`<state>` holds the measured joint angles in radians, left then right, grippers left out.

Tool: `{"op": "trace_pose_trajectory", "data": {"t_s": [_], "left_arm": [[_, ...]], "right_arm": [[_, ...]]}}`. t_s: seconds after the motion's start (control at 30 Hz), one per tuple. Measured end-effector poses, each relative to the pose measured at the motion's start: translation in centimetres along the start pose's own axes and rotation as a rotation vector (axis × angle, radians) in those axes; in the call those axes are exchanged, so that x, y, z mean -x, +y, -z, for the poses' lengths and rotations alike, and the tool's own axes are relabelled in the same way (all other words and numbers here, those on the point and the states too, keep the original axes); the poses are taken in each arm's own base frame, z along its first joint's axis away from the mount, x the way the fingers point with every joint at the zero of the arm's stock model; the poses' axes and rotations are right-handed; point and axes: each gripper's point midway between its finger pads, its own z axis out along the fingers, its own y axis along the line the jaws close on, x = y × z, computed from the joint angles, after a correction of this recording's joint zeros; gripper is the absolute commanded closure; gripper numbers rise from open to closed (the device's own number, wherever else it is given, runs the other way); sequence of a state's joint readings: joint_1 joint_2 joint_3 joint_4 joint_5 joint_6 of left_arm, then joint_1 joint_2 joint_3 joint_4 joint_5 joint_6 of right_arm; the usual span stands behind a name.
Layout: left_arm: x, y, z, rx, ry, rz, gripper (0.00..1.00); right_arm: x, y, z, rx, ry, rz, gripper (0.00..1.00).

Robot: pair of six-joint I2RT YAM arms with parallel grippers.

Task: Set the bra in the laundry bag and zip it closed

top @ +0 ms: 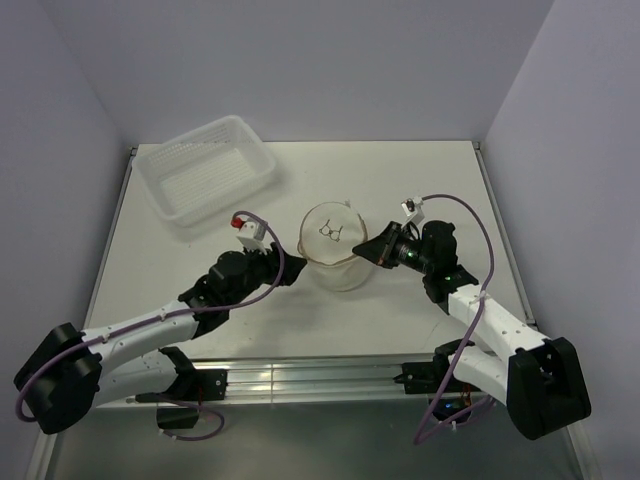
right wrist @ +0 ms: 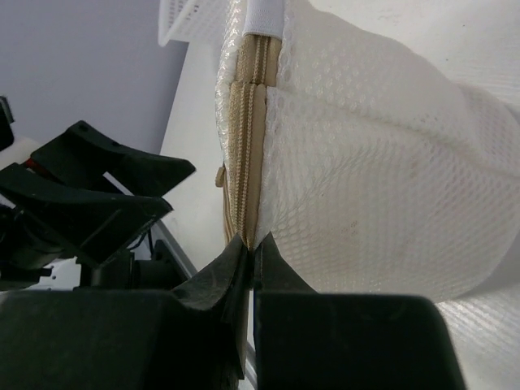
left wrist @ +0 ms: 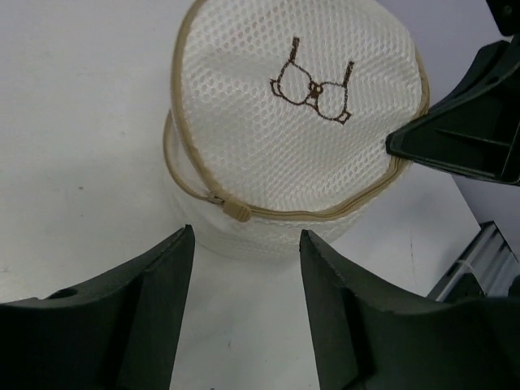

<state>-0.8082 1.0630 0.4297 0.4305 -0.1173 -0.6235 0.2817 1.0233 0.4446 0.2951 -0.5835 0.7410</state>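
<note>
Bag (left wrist: 301, 138): small white mesh cylinder, standing upright mid-table, round flat end facing up. Dark bra icon (left wrist: 315, 91) showing on top disc. Tan zipper (left wrist: 325, 213) running around top rim, lying shut from slider (left wrist: 236, 210) rightward; left of slider, two tape edges spreading apart. Sides bulging softly. Contents not showing through mesh.

White mesh cloth is seen on the laundry bag (left wrist: 268, 154); the fingers (left wrist: 122, 325) are rendered in matt black plastic.
</note>
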Motion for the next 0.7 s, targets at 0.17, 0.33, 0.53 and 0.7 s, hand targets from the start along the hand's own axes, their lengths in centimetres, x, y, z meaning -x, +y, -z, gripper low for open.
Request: {"op": "trace_pose_trajectory", "data": {"t_s": [0.17, 0.33, 0.53, 0.7], "left_arm": [[-1.7, -0.5, -1.0, -0.033, 0.085, -0.035, 0.47], [-1.5, -0.7, -1.5, -0.028, 0.101, -0.055, 0.49], [-1.8, -0.3, -2.1, -0.002, 0.114, -0.08, 0.59], [-2.8, 0.3, -2.5, 0.038, 0.141, -0.124, 0.59]], "right_arm": [[-0.3, 0.4, 0.1, 0.022, 0.016, 0.005, 1.0], [-0.4, 0.4, 0.1, 0.026, 0.023, 0.005, 1.0], [-0.4, 0.5, 0.1, 0.031, 0.023, 0.007, 1.0], [-0.4, 0.5, 0.1, 0.032, 0.023, 0.007, 1.0]]}}
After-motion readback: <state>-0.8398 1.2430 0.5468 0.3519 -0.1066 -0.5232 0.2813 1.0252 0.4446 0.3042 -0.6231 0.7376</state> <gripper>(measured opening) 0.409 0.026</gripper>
